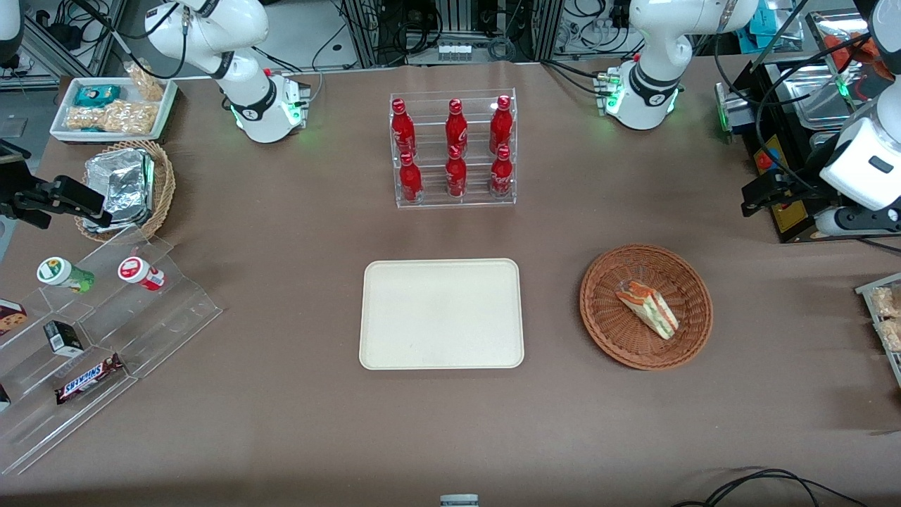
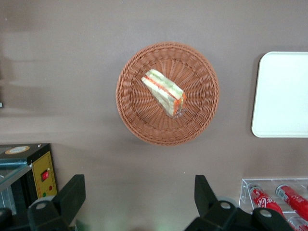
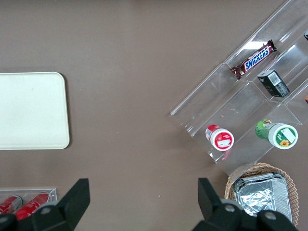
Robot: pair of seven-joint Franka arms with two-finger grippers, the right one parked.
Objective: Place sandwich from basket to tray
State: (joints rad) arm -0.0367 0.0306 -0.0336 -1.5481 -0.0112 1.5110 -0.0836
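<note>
The sandwich [image 1: 649,308], a pale wedge with red, orange and green layers in clear wrap, lies in the reddish-brown wicker basket [image 1: 605,282]. The cream tray [image 1: 441,313] sits bare beside the basket, toward the parked arm's end. My gripper [image 1: 752,199] hangs high above the table, farther from the front camera than the basket and toward the working arm's end. In the left wrist view the sandwich [image 2: 163,91] rests in the basket [image 2: 130,110], the tray [image 2: 281,94] shows beside it, and the gripper [image 2: 139,185] is open and holds nothing.
A clear rack of red bottles [image 1: 454,151] stands farther from the front camera than the tray. Toward the parked arm's end are a tan basket of foil packs [image 1: 134,186], a white snack bin [image 1: 112,109] and an acrylic snack stand [image 1: 91,331]. Black equipment [image 1: 774,162] sits near my gripper.
</note>
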